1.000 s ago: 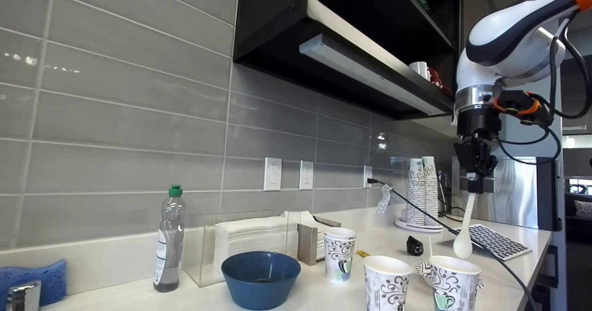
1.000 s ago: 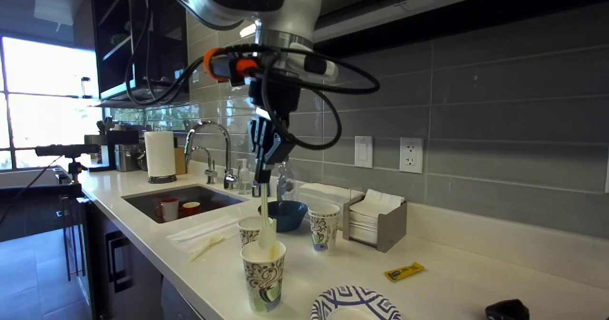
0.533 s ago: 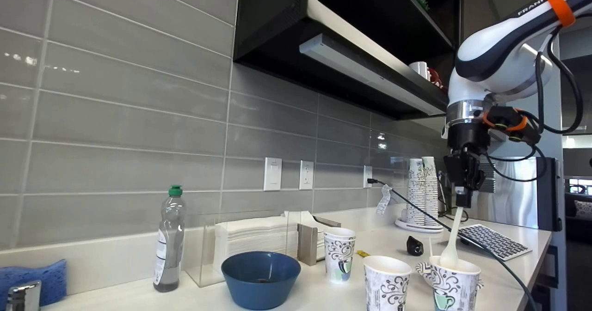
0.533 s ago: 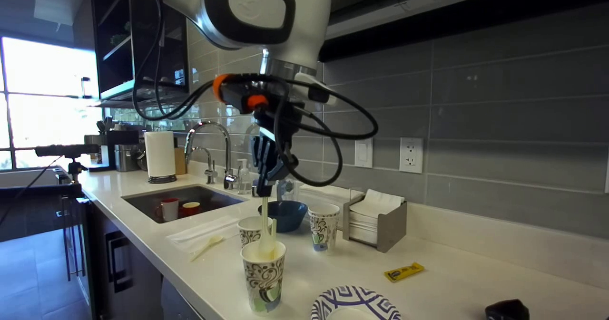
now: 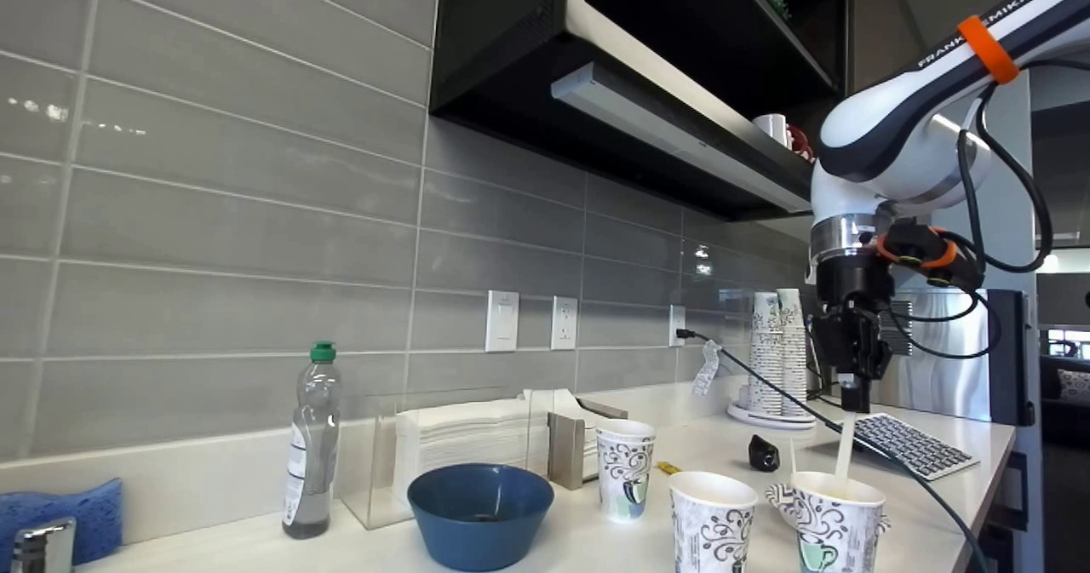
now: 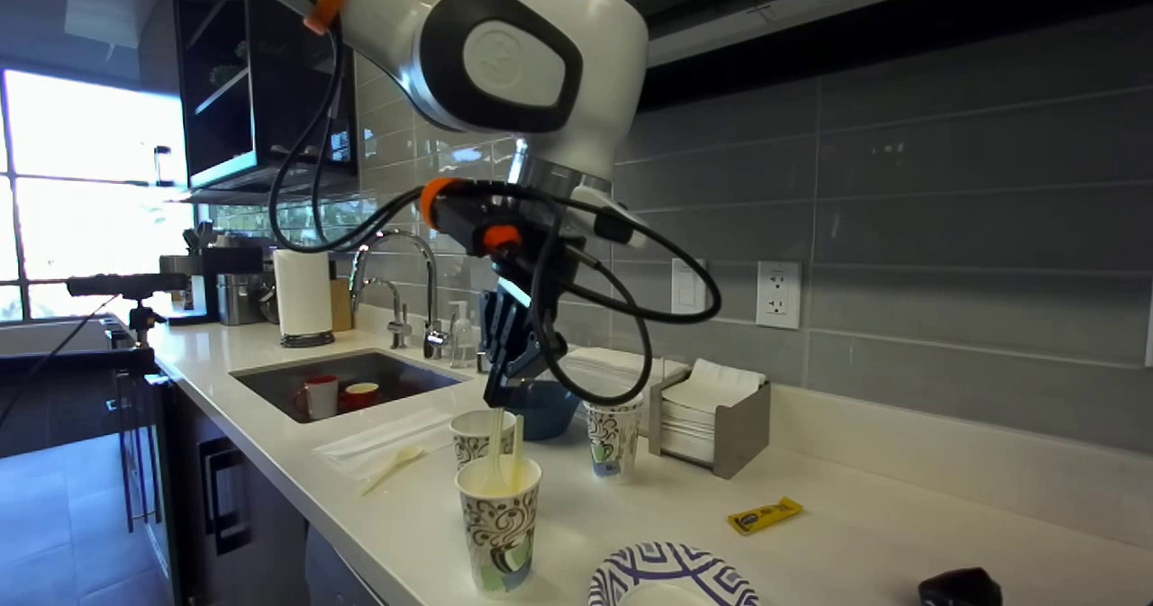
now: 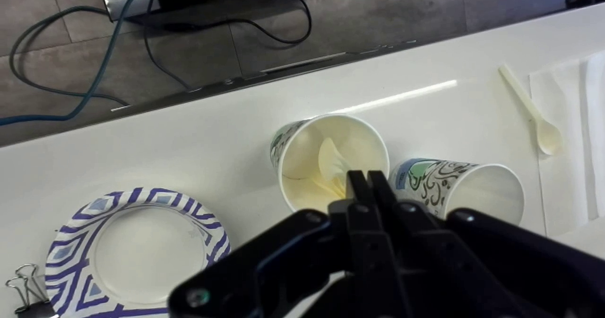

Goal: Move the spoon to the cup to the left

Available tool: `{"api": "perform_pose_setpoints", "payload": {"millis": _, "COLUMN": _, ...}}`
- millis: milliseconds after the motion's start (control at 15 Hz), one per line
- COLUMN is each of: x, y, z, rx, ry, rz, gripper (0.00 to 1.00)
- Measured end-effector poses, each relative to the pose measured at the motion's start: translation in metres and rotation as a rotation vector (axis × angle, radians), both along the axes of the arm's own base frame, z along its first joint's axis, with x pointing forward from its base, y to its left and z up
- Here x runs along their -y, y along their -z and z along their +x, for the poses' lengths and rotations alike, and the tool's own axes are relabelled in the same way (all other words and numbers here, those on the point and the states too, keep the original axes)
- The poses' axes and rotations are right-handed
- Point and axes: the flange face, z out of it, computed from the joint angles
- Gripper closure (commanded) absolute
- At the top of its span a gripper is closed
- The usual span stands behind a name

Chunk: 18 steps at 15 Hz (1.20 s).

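My gripper [image 5: 855, 396] points down above a patterned paper cup [image 5: 830, 526] and is shut on the handle of the pale spoon [image 5: 844, 454]. The spoon's bowl is inside that cup, below the rim; the wrist view shows the bowl [image 7: 329, 157] in the cup and the fingertips [image 7: 363, 178] close together over the rim's edge. In an exterior view the spoon [image 6: 494, 444] hangs into the same cup [image 6: 501, 529], beside a second pale handle [image 6: 518, 451] standing in it. A second patterned cup [image 5: 714, 518] stands close by; inside it I see nothing in the wrist view [image 7: 487, 193].
A third cup [image 5: 626, 475], a blue bowl [image 5: 479, 522] and a napkin holder [image 6: 743, 426] stand towards the wall. A patterned paper plate [image 7: 66, 252] lies near the spoon's cup. Another pale spoon [image 7: 531, 107] lies on the counter. A yellow packet [image 6: 765, 516] lies near the plate.
My gripper has come down with the spoon. The spoon's bowl, above the cup rim a second ago, has gone down inside the cup. The cups have not moved.
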Motion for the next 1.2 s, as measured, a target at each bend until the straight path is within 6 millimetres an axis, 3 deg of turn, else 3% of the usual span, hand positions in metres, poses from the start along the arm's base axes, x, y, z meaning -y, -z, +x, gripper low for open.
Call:
{"api": "perform_pose_setpoints", "payload": {"millis": 667, "x": -0.001, "y": 0.003, "z": 0.003, "rx": -0.005, "ry": 0.001, "rz": 0.010, "gripper": 0.02}}
{"api": "perform_pose_setpoints", "payload": {"millis": 933, "x": -0.013, "y": -0.006, "z": 0.012, "rx": 0.033, "ry": 0.060, "rz": 0.092, "gripper": 0.00}}
{"api": "perform_pose_setpoints", "payload": {"millis": 1200, "x": -0.023, "y": -0.001, "z": 0.026, "rx": 0.034, "ry": 0.114, "rz": 0.113, "gripper": 0.00}}
